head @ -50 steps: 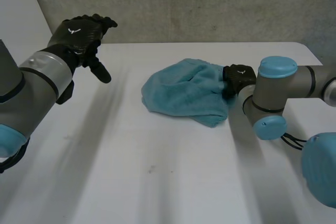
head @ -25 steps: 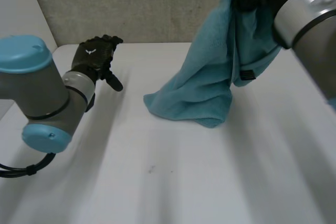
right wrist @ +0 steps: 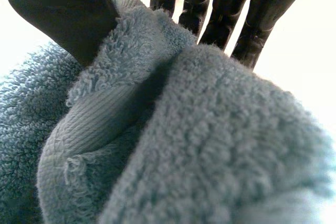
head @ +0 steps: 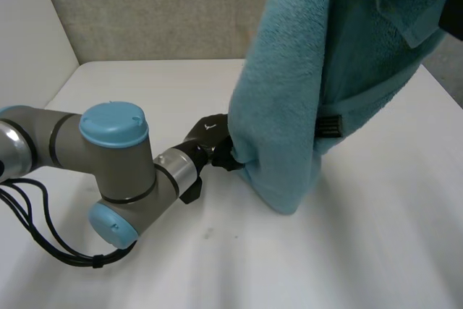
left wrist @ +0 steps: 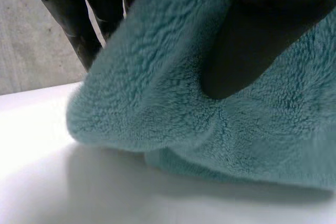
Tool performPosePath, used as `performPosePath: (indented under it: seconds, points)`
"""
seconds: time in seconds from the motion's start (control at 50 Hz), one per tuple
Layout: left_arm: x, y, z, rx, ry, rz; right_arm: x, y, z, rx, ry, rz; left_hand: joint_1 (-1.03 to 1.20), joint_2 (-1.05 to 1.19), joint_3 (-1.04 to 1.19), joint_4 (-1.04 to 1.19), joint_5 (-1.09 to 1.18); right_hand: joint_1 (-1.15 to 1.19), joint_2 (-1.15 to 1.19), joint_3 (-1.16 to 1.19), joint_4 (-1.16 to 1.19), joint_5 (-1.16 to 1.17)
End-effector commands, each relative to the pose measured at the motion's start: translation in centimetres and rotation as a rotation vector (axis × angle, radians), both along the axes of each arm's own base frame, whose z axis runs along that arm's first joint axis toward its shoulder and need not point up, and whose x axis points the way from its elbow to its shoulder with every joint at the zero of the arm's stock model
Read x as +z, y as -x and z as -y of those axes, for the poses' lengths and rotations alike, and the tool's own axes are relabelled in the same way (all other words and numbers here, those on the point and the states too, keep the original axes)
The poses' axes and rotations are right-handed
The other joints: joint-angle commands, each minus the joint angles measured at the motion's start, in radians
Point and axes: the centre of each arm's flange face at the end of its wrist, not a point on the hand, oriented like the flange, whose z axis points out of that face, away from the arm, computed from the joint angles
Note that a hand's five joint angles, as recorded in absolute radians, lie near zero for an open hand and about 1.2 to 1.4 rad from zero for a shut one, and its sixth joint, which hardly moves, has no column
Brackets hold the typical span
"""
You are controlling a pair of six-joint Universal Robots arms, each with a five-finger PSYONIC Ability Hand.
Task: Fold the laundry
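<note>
Right hand (right wrist: 58,9) pinches towel (head: 289,106) hem, held high; left hand (head: 210,139) pinches lower edge. Spread your hands apart, pull flat.

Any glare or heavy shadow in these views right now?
Head view: even light, the towel throws a faint shadow on the table. Left wrist view: dark shadow beneath the towel's fold; the left hand pinching it reads black. Right wrist view: glare whitens the background behind the right hand gripping the towel.
</note>
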Motion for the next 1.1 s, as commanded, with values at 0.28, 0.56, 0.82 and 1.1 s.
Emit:
performPosePath:
  seconds: [0.28,0.56,0.82,1.1]
  points:
    - [12.5,-10.0,0.3,0.386,0.239,-0.034,-12.9,1.4,10.0,-0.222,-0.291,-0.433,0.251,0.275,0.288,0.282,0.305,0.418,0.219,0.214,0.204,0.241]
    - [3.7,-10.3,-9.9,0.141,0.141,0.487,-23.5,3.9,3.0,0.040,-0.451,-1.205,-0.042,-0.018,-0.006,-0.012,0.011,0.418,0.219,0.214,0.204,0.241]
    - [5.4,-11.5,-8.5,0.224,0.180,0.468,-19.7,3.2,7.7,-0.132,-0.403,-0.891,-0.928,-0.904,-0.892,-0.898,-0.875,-0.804,-1.003,-1.008,-1.018,-0.980]
    - [4.3,-14.2,-7.4,0.328,0.091,0.502,-22.9,-3.5,11.0,-0.018,-0.569,-0.635,-0.882,-0.857,-0.845,-0.851,-0.828,-0.804,-1.003,-1.008,-1.018,-0.980]
